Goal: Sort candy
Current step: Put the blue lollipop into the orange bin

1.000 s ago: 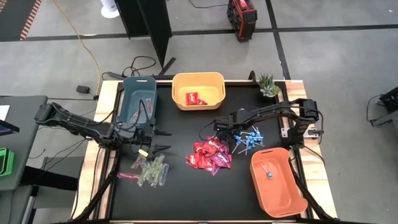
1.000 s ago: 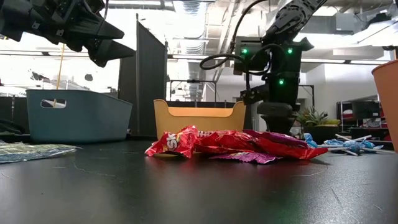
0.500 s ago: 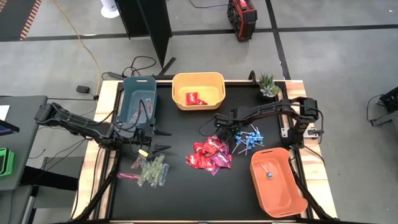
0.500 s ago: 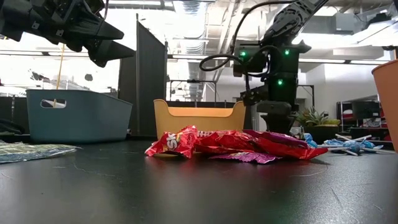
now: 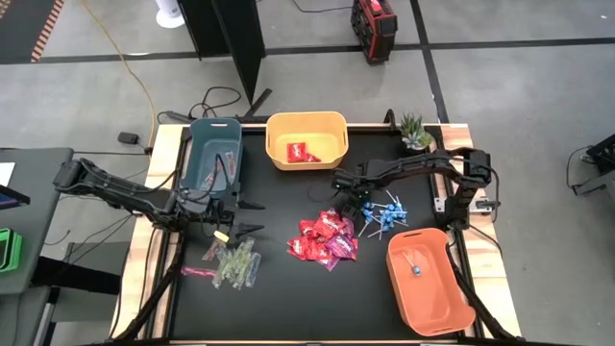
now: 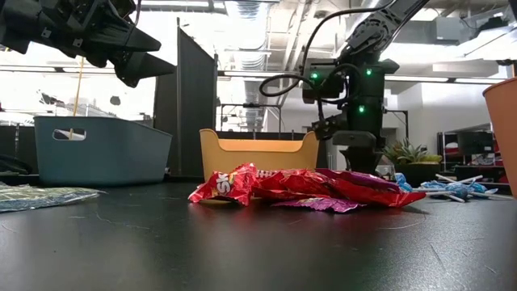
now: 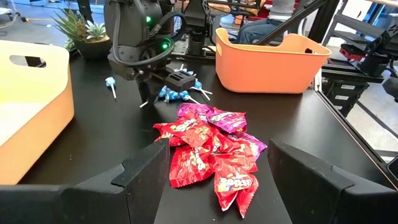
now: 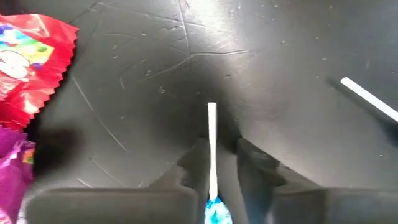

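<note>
High view, left to right: left gripper [image 5: 252,217] hangs open over the green stick packets [image 5: 233,263], lower left, none binned. Red packets [image 5: 325,237] mostly centre (two in yellow bin [image 5: 306,123]). Right gripper [image 5: 354,204] closes on a lollipop [image 8: 212,186]; one in orange bin [image 5: 452,298].

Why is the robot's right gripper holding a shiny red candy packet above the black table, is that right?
Not quite. The right gripper is closing on a blue-wrapped lollipop on a white stick, not a red packet, as the right wrist view shows. The shiny red candy packets lie in a pile on the black table.
</note>
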